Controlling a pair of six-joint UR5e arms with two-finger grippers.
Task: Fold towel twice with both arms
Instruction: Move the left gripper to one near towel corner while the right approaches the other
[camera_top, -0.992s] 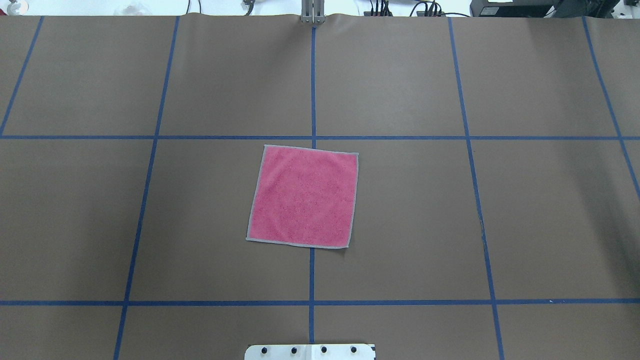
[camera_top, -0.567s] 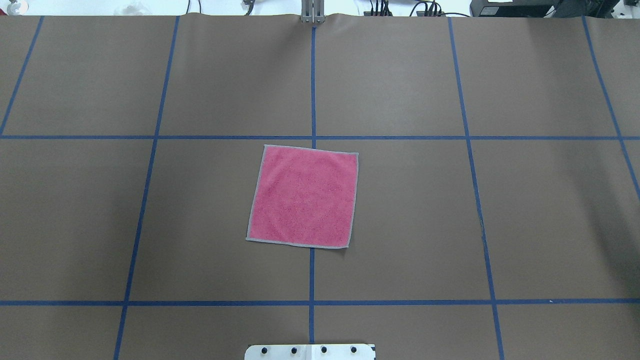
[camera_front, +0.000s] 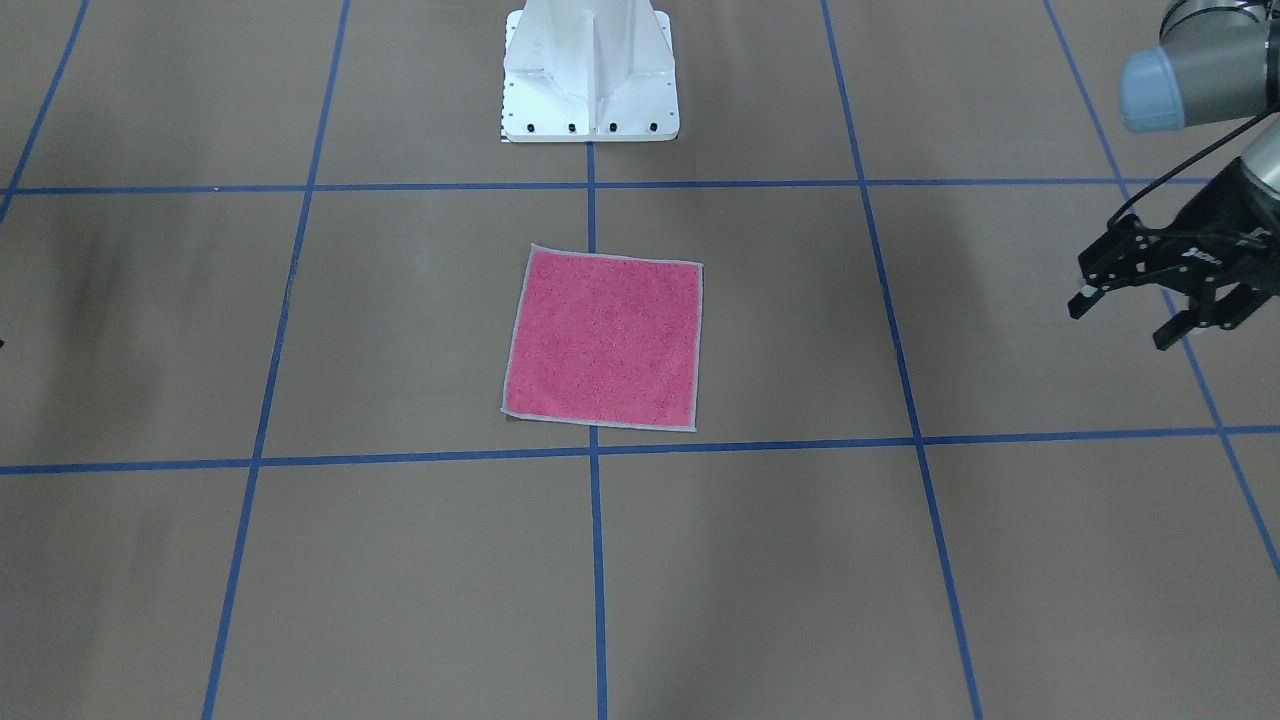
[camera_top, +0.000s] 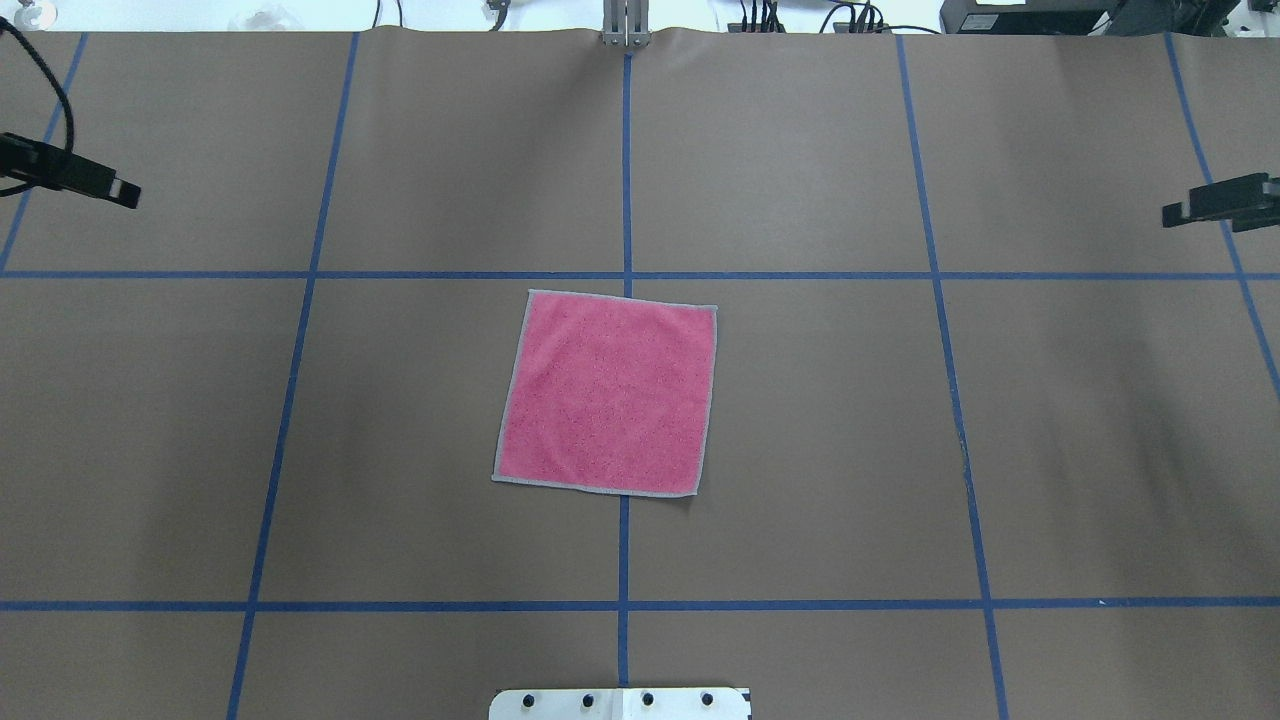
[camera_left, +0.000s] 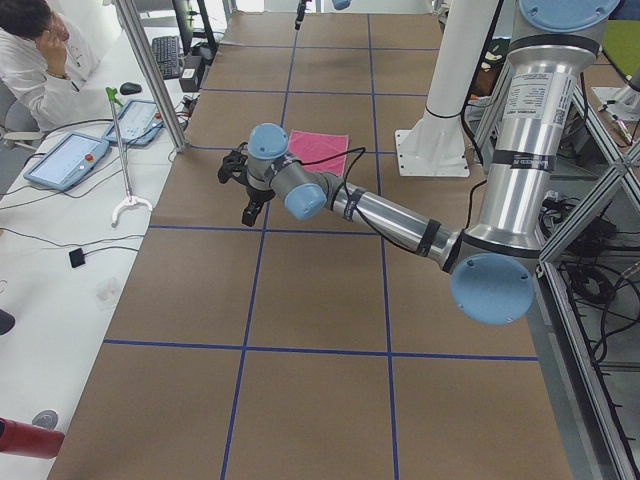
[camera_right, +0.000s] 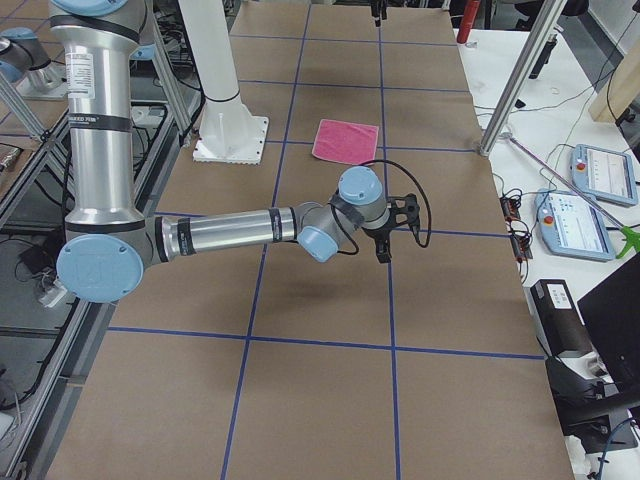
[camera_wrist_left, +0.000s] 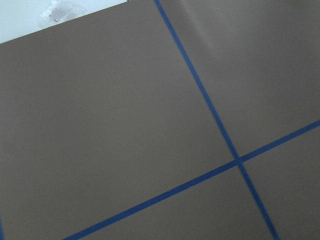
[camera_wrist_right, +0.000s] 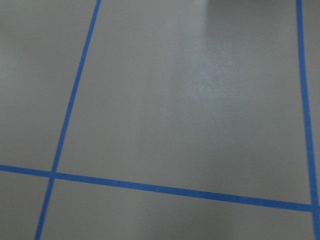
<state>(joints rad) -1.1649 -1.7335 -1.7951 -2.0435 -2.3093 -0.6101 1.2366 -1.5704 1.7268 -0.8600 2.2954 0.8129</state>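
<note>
The towel (camera_top: 605, 393) is lying flat, pink side up, over the centre tape line (camera_top: 627, 180), laid out for a two-corner pick, with the left gripper (camera_front: 1120, 322) hovering well off one side, fingers spread (empty), and the right gripper (camera_top: 1200, 208) flanking opposite, also open and empty.

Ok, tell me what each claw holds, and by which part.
Nothing. The towel lies flat, untouched; the left claw and right claw are both empty, well away from it.
</note>
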